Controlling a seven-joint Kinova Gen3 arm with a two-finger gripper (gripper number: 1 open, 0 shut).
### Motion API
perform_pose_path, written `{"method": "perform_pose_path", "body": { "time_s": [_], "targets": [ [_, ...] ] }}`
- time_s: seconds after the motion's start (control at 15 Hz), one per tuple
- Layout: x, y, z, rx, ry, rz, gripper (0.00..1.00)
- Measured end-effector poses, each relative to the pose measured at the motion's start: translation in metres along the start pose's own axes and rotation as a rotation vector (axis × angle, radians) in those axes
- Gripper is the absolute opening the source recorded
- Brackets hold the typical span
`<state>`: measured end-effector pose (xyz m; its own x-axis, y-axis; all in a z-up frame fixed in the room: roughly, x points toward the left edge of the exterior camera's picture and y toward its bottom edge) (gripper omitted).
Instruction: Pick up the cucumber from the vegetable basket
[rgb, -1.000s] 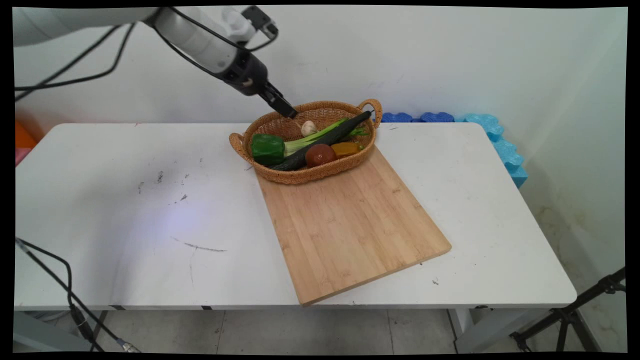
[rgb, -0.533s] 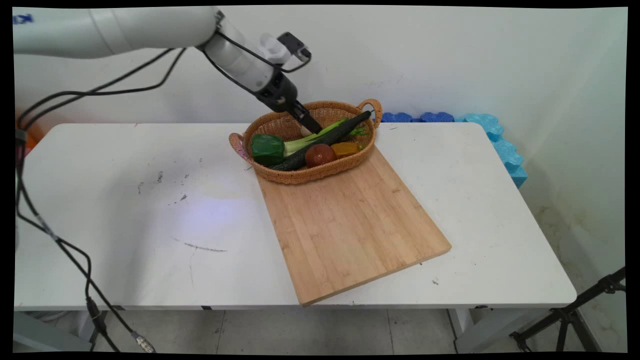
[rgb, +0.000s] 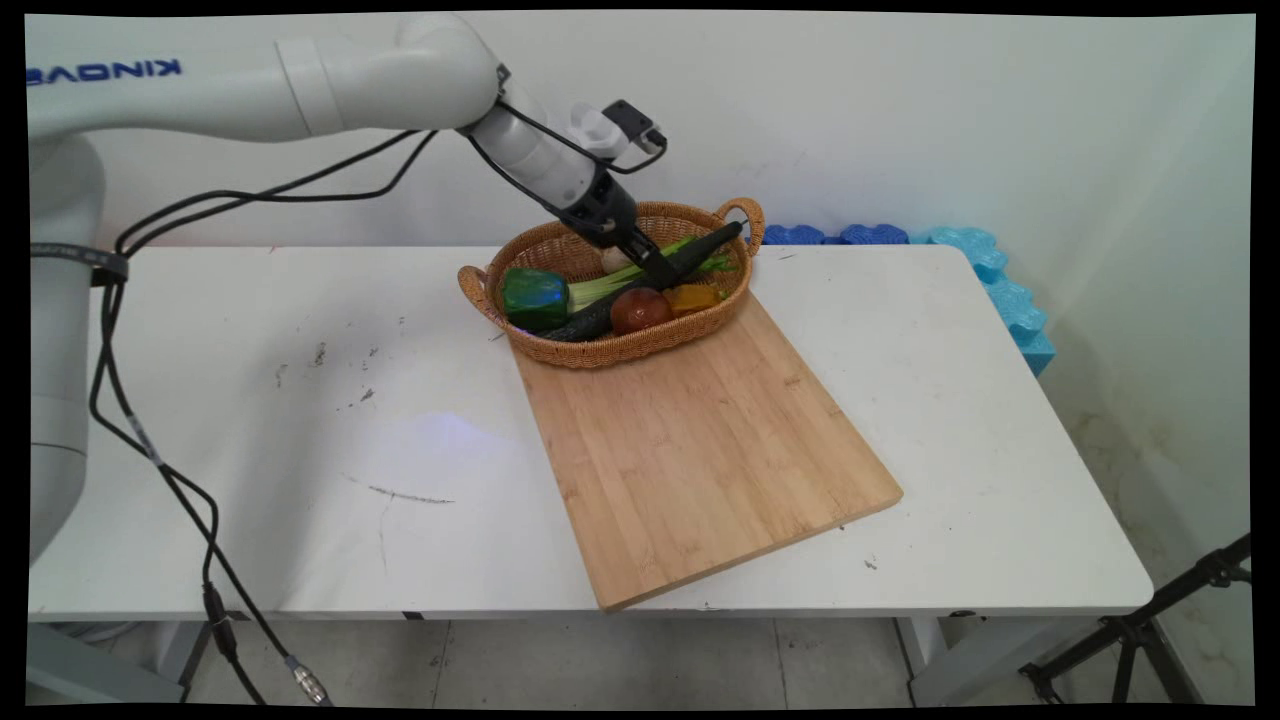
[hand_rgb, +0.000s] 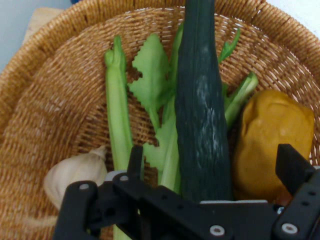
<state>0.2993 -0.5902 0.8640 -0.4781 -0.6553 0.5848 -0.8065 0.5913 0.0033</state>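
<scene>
Gripper (hand_rgb: 210, 167) down inside basket (rgb: 560, 352), fingers (hand_rgb: 134, 161) spread wide either side of cucumber (hand_rgb: 200, 125), not clamped; cucumber lying slantwise over celery (hand_rgb: 117, 107), far end on the rim; garlic (hand_rgb: 75, 172) and yellow pepper (hand_rgb: 270, 137) beside; basket partly on board (rgb: 700, 450).

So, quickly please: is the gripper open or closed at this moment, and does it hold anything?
Gripper: open, holding nothing, one finger on each side of the cucumber.
</scene>
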Motion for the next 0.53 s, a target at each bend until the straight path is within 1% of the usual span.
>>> {"method": "perform_pose_path", "body": {
  "time_s": [0.53],
  "targets": [
    [0.005,0.002,0.03,-0.023,0.005,0.0,1.0]
  ]
}}
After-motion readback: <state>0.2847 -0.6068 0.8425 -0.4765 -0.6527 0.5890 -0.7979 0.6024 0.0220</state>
